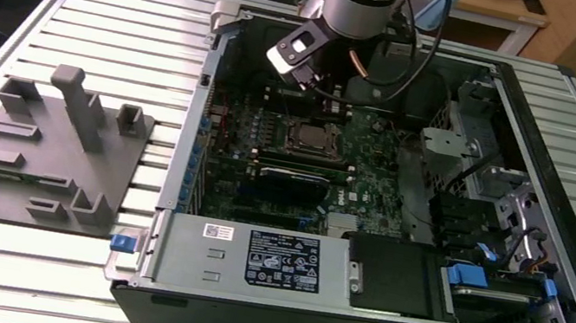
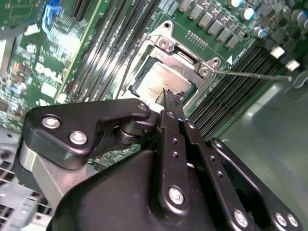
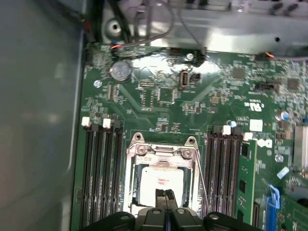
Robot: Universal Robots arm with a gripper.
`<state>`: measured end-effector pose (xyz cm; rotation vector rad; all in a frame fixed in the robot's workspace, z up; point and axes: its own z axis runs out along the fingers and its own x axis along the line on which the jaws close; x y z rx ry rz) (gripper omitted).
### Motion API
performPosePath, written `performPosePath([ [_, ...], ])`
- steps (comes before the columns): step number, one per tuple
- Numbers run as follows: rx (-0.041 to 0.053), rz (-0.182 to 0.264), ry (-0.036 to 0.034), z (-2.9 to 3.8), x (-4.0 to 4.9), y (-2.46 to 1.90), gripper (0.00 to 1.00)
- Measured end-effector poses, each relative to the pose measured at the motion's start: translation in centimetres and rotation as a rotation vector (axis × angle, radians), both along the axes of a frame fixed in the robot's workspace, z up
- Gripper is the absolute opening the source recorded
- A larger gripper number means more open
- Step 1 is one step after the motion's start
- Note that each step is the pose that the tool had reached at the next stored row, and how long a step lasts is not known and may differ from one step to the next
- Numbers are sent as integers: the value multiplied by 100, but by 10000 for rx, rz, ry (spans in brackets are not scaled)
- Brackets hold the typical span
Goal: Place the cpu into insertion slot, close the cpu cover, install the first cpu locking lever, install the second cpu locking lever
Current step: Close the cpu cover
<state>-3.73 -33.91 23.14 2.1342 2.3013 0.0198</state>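
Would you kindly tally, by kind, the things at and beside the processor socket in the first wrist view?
cpu: 1
cpu cover: 1
memory-slot banks: 2
locking lever: 1
Total: 5

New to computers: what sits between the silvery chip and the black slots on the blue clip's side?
In the first wrist view: the edge of the cpu cover and a wire locking lever, between the cpu and memory slots.
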Motion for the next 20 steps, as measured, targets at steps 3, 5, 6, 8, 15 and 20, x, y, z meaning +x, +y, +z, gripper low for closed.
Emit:
performPosePath([
  [3, -1, 353, 1, -1, 0, 0, 10],
  [5, 0, 364, 0, -1, 0, 0, 10],
  [6, 0, 368, 0, -1, 0, 0, 10],
  [8, 0, 383, 0, -1, 0, 0, 10],
  [15, 0, 447, 0, -1, 0, 0, 10],
  [20, 0, 448, 0, -1, 0, 0, 10],
])
